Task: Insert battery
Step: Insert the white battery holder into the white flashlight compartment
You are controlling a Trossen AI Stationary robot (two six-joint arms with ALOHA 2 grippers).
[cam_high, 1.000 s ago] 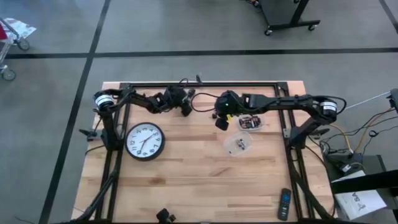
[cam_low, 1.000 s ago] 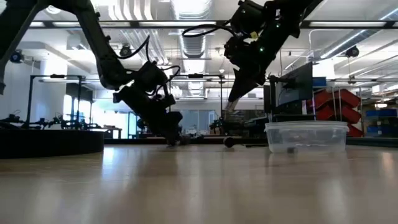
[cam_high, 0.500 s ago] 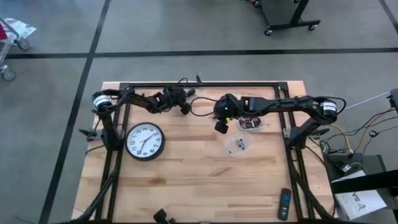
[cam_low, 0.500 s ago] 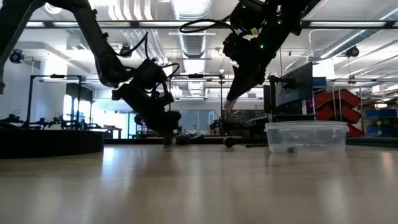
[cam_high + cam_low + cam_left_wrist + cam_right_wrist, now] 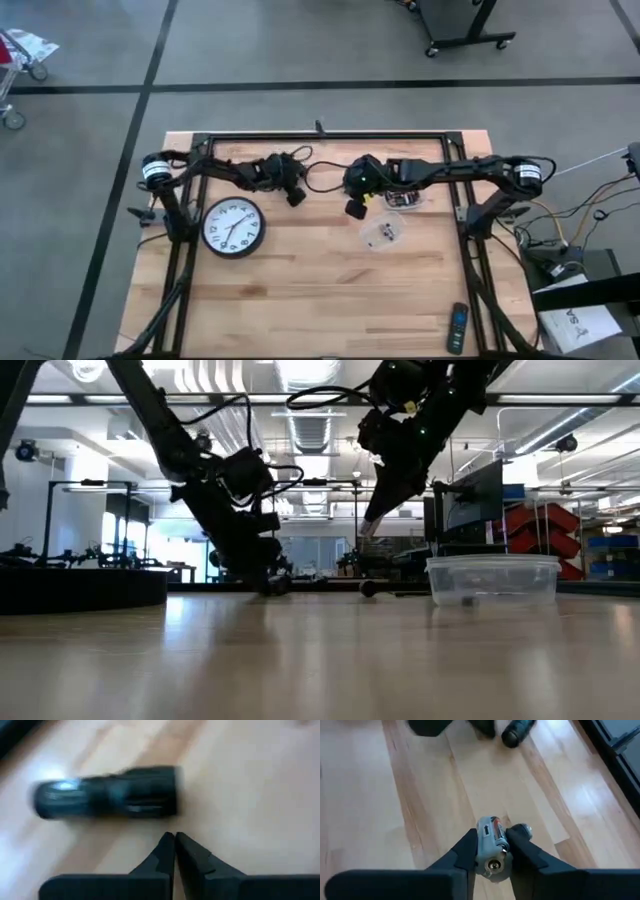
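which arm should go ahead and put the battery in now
The right. Its gripper holds the battery above the table, with the flashlight lying ahead of it. The left gripper is shut and empty, beside that flashlight.

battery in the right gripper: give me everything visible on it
The battery is a small silver-grey cylinder with an orange-red band and a black arrow printed on its label. A metal end cap faces the right wrist camera. It is clamped between the fingers of the right gripper, held in the air above the bare wooden table, touching nothing else. A dark cylindrical flashlight lies on the table farther off.
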